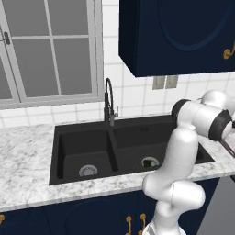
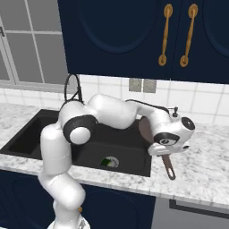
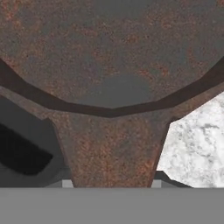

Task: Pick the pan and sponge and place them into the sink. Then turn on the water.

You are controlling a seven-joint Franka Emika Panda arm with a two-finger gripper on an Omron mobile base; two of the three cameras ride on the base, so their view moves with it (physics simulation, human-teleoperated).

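Note:
The dark reddish-brown pan (image 3: 109, 48) lies close under the hand, its thin handle (image 3: 111, 148) running down between my two fingertips. My gripper (image 3: 111, 183) is shut on that handle. From the right base view the pan (image 2: 144, 129) sits at the sink's right edge, tilted, with the handle (image 2: 169, 169) over the counter below my gripper (image 2: 166, 154). The small sponge (image 1: 148, 162) (image 2: 107, 162) lies in the right basin of the black sink (image 1: 82, 151) by the drain. No stream falls from the faucet (image 1: 109, 101).
White marble counter (image 2: 201, 170) extends right of the sink and in front of it (image 1: 27, 183). Dark blue wall cabinets (image 2: 134, 36) hang overhead. A window (image 1: 50, 50) stands behind the left basin. An outlet plate (image 1: 164, 82) is on the tiled wall.

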